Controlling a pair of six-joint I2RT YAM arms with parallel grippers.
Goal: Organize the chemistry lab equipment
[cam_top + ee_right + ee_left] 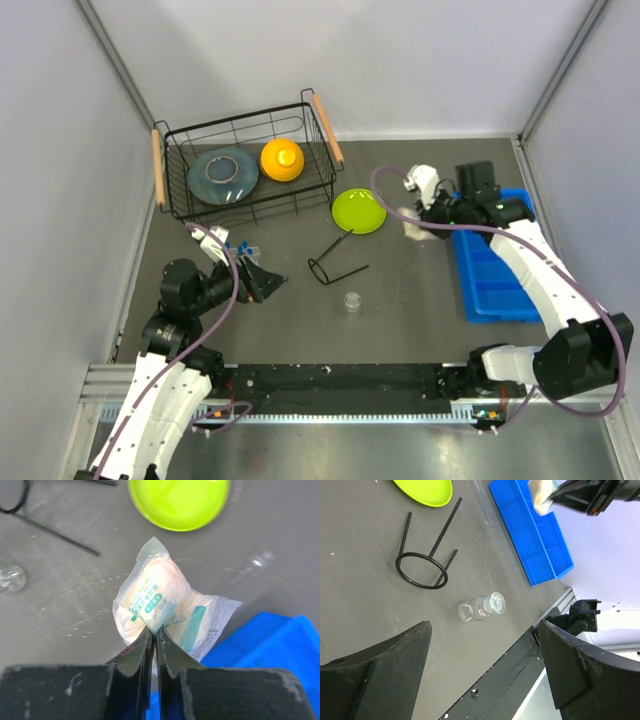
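My right gripper (155, 632) is shut on the edge of a crinkly clear packet (160, 597) with white filling and green print. It holds the packet well above the table, between the lime-green plate (177, 502) and the blue tray (280, 645). A thin glass rod (256, 560) lies beside the packet. My left gripper (485, 645) stands open and empty, high over the table at the left (268, 283). A small clear bottle (481, 607) lies just ahead of it, and a black wire frame (420, 570) lies beyond. Blue-capped test tubes (243, 246) stand behind the left wrist.
A black wire basket (180, 195) at the back left holds a grey plate (222, 175) and an orange bowl (282, 160). The blue tray (490, 270) lies along the right side. Side walls stand close to the left and right of the table.
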